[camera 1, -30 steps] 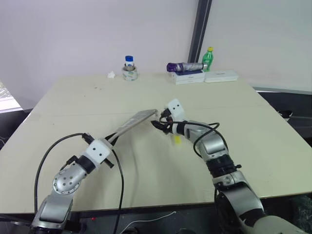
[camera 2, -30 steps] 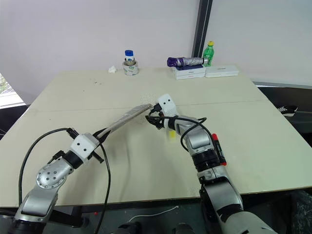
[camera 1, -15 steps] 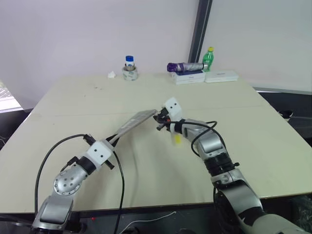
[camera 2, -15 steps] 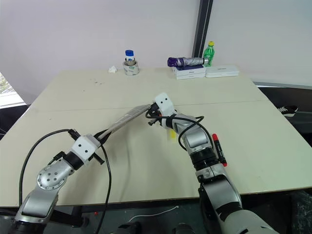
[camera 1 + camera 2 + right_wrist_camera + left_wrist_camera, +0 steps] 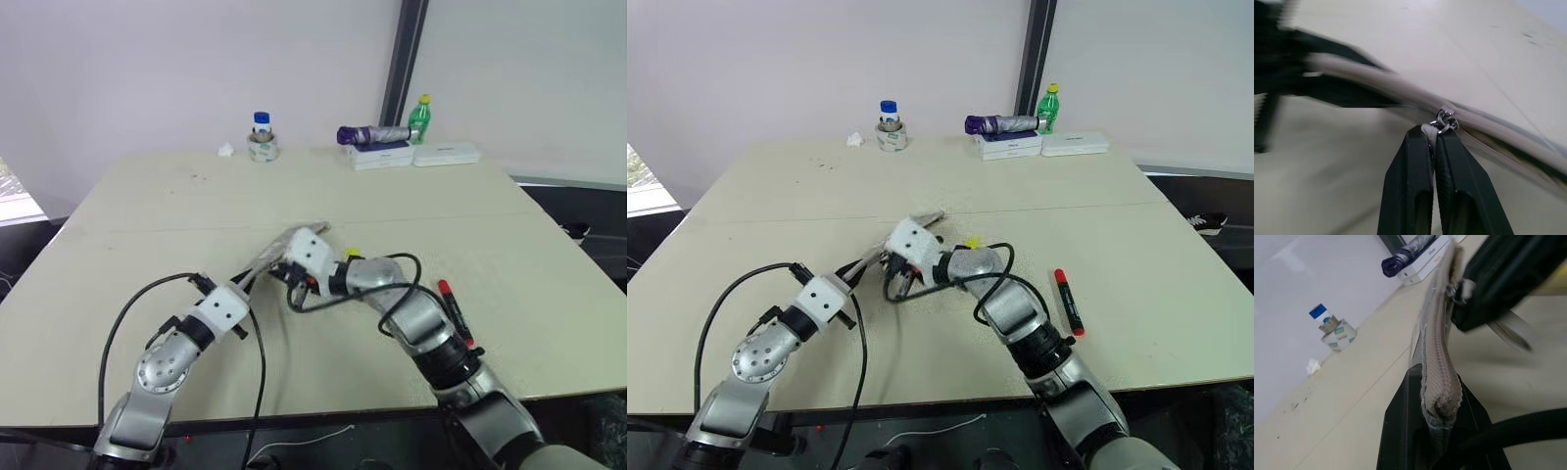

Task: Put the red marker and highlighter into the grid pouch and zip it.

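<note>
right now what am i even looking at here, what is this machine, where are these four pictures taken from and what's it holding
It is a two-armed humanoid robot at a table. Two pictures come from cameras in its head, looking down over its arms; the other two come from a camera on each wrist, looking along that arm's black fingers.

The left gripper is shut on one end of the grid pouch, holding it off the table. The right gripper is shut on the zipper pull tab.

The red marker lies on the table beside the right arm, and the yellow highlighter peeks out behind that arm. Bottles and flat boxes stand along the far edge.
</note>
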{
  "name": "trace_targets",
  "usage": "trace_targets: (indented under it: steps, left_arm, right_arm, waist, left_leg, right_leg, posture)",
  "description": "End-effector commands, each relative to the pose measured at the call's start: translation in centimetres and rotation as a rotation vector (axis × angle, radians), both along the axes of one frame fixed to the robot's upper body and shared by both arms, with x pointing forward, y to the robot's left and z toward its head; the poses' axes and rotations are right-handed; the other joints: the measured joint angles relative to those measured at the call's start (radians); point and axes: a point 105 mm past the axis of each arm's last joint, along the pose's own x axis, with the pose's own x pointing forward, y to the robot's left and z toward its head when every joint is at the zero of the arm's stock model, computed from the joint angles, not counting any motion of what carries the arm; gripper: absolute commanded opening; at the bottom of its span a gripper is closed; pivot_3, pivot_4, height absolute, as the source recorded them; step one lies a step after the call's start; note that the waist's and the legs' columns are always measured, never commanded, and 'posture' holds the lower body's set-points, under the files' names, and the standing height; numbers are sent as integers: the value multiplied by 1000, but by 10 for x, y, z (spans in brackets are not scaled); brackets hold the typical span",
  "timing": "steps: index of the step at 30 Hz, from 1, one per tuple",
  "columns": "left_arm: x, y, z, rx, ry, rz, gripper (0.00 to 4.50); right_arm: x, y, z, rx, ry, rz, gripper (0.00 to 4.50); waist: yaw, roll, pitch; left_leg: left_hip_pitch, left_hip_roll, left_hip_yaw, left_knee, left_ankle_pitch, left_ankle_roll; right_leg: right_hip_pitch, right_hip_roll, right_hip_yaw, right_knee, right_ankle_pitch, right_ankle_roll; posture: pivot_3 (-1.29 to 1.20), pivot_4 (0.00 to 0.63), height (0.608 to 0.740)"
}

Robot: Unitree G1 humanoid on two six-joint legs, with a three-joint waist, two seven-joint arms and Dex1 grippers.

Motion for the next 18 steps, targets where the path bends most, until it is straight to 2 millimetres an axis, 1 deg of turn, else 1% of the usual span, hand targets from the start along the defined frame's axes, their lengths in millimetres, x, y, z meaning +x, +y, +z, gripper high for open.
trace_targets:
  steps: [1, 3, 4, 9, 14, 17, 18]
  left_arm:
    - [4, -7, 5, 4, -30, 13, 0]
    - [5, -8, 4, 0, -32, 24, 0]
    - [6, -9, 5, -7, -34, 28, 0]
    - [6, -18, 7, -34, -40, 17, 0]
    - [8, -15, 10, -77, -41, 49, 0]
    - [11, -10, 12, -97, -40, 73, 0]
    - [12, -8, 14, -113, -39, 84, 0]
  right_arm:
    - [-39, 22, 20, 20, -58, 188, 56]
    - [-50, 27, 22, 16, -57, 235, 56]
    - [-52, 29, 22, 14, -54, 241, 56]
    - [-48, 31, 21, 14, -42, 214, 56]
    - [-43, 26, 26, 29, -42, 186, 56]
    - [-41, 16, 30, 43, -11, 176, 1016]
    - [-40, 11, 32, 49, -9, 167, 1542]
  waist:
    - [1, 0, 0]
    - [1, 0, 0]
    - [1, 0, 0]
    - [1, 0, 0]
    - [1, 0, 0]
    - [2, 0, 0]
    - [2, 0, 0]
  left_leg:
    - [0, 0, 0, 0, 0, 0]
    - [0, 0, 0, 0, 0, 0]
    - [0, 0, -1, 0, 0, 0]
    - [0, 0, -1, 0, 0, 0]
    - [0, 0, -1, 0, 0, 0]
    - [0, 0, -1, 0, 0, 0]
    - [0, 0, -1, 0, 0, 0]
  right_leg:
    - [0, 0, 0, 0, 0, 0]
    - [0, 0, 0, 0, 0, 0]
    - [0, 0, 0, 0, 0, 0]
    - [0, 0, -1, 0, 0, 0]
    - [0, 0, -1, 0, 0, 0]
    - [0, 0, -1, 0, 0, 0]
    - [0, 0, -1, 0, 0, 0]
  posture:
    - [0, 150, 737]
    - [0, 150, 737]
    - [0, 150, 737]
    - [0, 150, 737]
    - [0, 150, 737]
    - [0, 150, 737]
    - [0, 150, 737]
